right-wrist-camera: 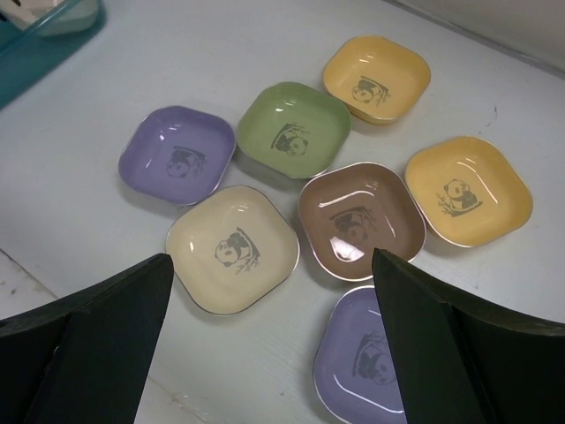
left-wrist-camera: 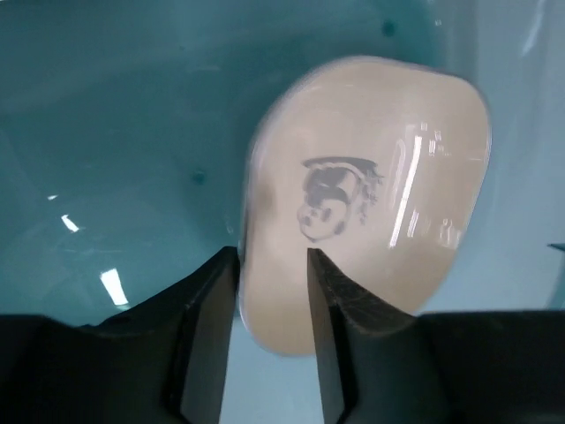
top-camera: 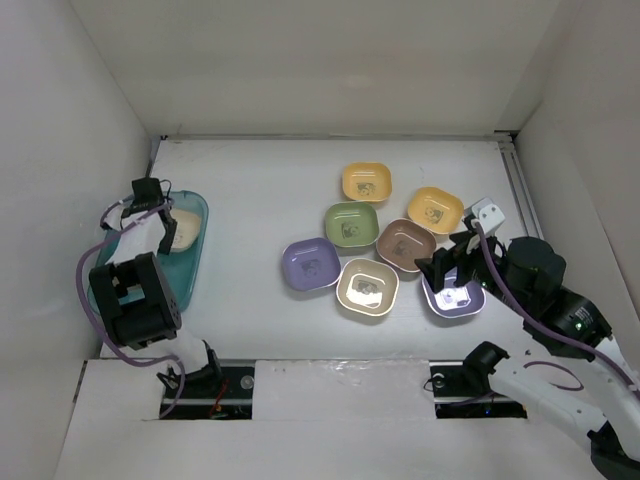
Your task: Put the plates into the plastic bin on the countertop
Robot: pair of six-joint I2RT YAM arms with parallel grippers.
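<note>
A cream plate (left-wrist-camera: 380,194) lies in the teal plastic bin (left-wrist-camera: 106,132) at the left of the countertop (top-camera: 250,200). My left gripper (left-wrist-camera: 272,265) is down in the bin (top-camera: 185,272), its fingers (left-wrist-camera: 207,336) slightly parted astride the plate's near rim. Several plates sit in a cluster at centre right: two orange (top-camera: 366,181) (top-camera: 434,207), green (top-camera: 350,223), brown (top-camera: 405,243), purple (top-camera: 310,265), cream (top-camera: 367,288) and a second purple (top-camera: 455,297). My right gripper (top-camera: 455,275) hovers wide open over that second purple plate (right-wrist-camera: 362,367), holding nothing.
White walls close in the countertop on the left, back and right. The bin's corner (right-wrist-camera: 26,44) shows far left in the right wrist view. A rail with cables (top-camera: 230,385) runs along the near edge between the arm bases.
</note>
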